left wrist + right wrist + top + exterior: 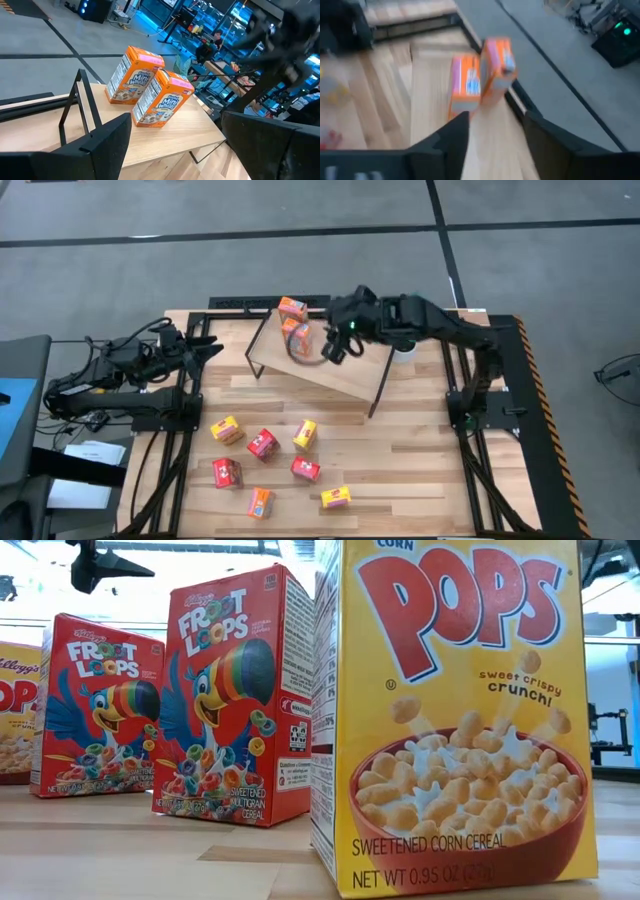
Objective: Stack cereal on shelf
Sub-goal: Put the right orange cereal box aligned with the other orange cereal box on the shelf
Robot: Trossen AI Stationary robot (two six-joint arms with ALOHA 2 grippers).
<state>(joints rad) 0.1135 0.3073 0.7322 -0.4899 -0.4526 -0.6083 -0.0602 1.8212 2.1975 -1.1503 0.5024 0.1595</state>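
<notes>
Two orange cereal boxes (293,308) (298,338) stand on end side by side at the far left end of the light-wood shelf (340,375). They also show in the left wrist view (135,75) (162,97) and the right wrist view (465,82) (497,67). My right gripper (335,348) (495,132) is open and empty over the shelf, just right of the boxes. My left gripper (212,350) (175,122) is open and empty at the table's left, pointing toward the shelf. Several red, orange and yellow boxes (263,444) lie on the tabletop in front of the shelf.
The loose boxes are scattered between the shelf and the near edge, among them a yellow one (335,498) and a red one (227,472). In the low view a Corn Pops box (455,715) and Froot Loops boxes (235,700) stand close. The shelf's right part (365,370) is bare board.
</notes>
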